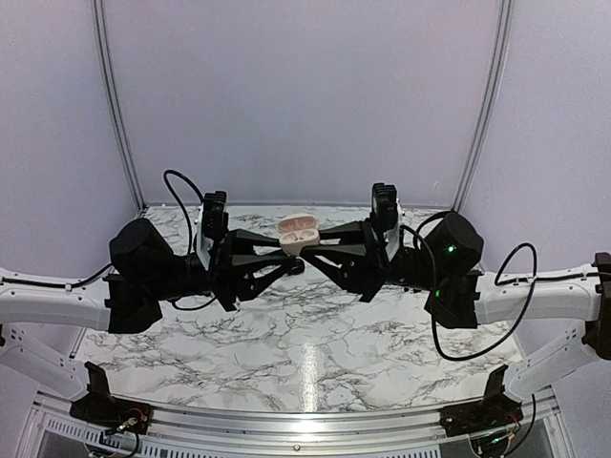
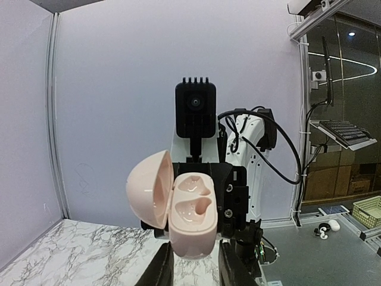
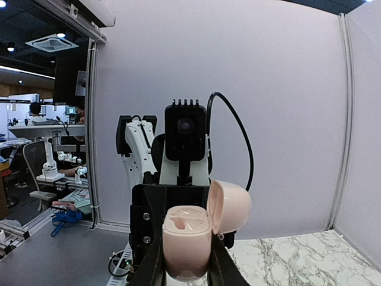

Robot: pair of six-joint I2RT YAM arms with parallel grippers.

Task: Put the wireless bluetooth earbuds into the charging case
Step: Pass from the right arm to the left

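Left wrist view: charging case (image 2: 191, 217), lid hinged open and both wells bare, pinched between the narrowed jaws of the right gripper, with those of the left gripper (image 2: 195, 263), on the opposite side, not yet closed on it; no earbuds in view, so both insertions judged outstanding.

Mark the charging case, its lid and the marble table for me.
charging case (image 2: 190, 235), left wrist view, on the pale body below the two wells.
lid (image 2: 146, 187), left wrist view, on its rounded shell.
table (image 1: 305, 358), top external view, on bare marble near the front.
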